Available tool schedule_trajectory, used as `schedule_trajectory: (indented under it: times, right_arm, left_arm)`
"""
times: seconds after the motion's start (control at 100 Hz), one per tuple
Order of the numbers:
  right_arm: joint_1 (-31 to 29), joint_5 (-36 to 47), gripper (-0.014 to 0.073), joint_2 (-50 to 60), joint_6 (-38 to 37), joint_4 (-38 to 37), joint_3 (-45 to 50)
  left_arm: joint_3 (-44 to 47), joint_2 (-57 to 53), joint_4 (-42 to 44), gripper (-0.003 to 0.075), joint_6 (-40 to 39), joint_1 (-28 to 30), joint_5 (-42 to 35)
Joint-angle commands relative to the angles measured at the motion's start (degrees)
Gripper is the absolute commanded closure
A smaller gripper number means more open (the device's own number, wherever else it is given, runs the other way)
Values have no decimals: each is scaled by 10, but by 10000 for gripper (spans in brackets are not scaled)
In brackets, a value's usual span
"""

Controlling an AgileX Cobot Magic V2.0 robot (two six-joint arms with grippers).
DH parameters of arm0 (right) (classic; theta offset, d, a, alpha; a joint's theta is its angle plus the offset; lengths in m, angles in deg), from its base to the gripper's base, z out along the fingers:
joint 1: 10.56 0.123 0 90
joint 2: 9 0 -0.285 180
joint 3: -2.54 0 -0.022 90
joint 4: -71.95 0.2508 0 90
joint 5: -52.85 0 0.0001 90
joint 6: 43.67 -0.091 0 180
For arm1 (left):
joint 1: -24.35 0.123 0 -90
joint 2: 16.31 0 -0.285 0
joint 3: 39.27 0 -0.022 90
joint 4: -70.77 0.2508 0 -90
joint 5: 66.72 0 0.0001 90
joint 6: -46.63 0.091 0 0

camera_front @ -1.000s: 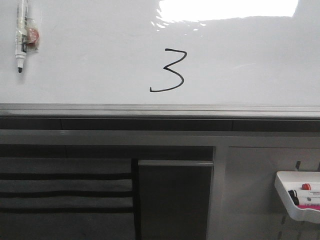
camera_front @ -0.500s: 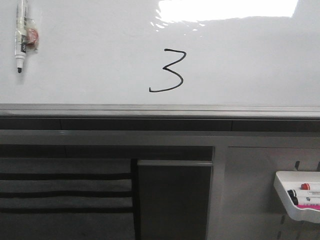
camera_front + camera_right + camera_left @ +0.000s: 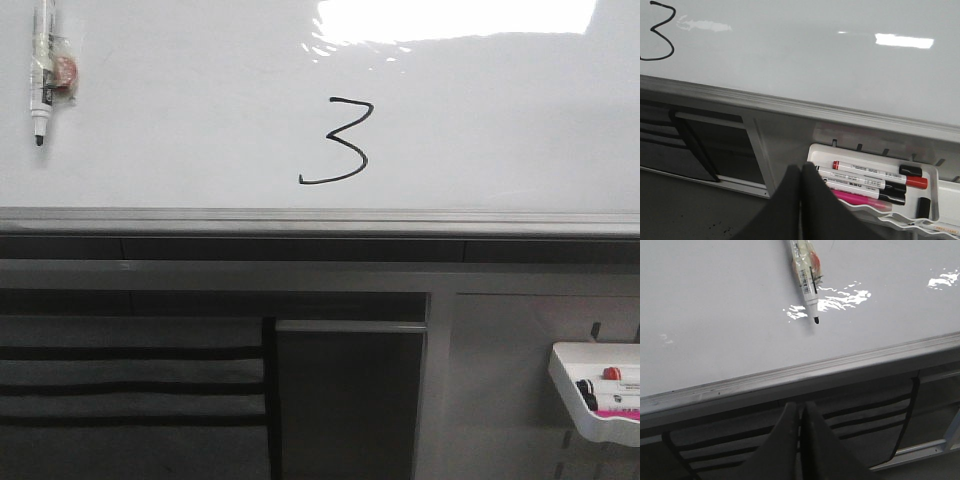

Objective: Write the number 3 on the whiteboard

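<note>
We see the number 3 finished in thin black line at the centre of the whiteboard, a little above the grey metal edge strip that runs across the front view. The digit stands upright, its long axis vertical, its lower curve sweeping toward the left of the frame.

Our left gripper sits at the bottom centre of its wrist view with fingers pressed together and nothing between them; our right gripper is likewise closed and empty. Both are below the edge strip, off the board.

The uncapped marker hangs vertically, tip down, on the board at the upper left of the front view — well apart from the digit. In the left wrist view it lies in the upper middle, so we judge the left arm the nearer one to it. The white tray with more markers sits just beside our right gripper, at the lower right of the right wrist view.

With the digit complete, we judge no stroke remains — only staying clear.
</note>
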Motion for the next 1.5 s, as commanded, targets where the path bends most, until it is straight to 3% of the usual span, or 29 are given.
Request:
schedule_trajectory:
  times: [0.0, 0.32, 0.54, 0.59, 0.69, 0.74, 0.89, 1.03, 1.49]
  right_arm:
    - [-4, 36, 663, 0, 1, -9, -14]
    - [-4, 36, 663, 0, 1, -9, -14]
    - [-4, 36, 663, 0, 1, -9, -14]
    - [-4, 36, 663, 0, 1, -9, -14]
    - [-4, 36, 663, 0, 1, -9, -14]
    - [-4, 36, 663, 0, 1, -9, -14]
    - [-4, 36, 663, 0, 1, -9, -14]
    - [-4, 36, 663, 0, 1, -9, -14]
    - [-4, 36, 663, 0, 1, -9, -14]
  left_arm:
    - [-11, 0, -9, 741, -6, -5, -47]
    - [82, -241, 3, 741, -6, 17, -59]
    - [159, -328, 2, 741, -10, 34, -148]
    - [172, -328, 35, 741, -46, 34, -161]
    - [188, -328, 185, 741, -210, 34, -167]
    - [198, -328, 229, 741, -250, 34, -185]
    - [198, -328, 213, 741, -242, 34, -179]
    - [198, -328, 173, 741, -189, 35, -183]
    - [198, -328, 173, 741, -189, 35, -180]
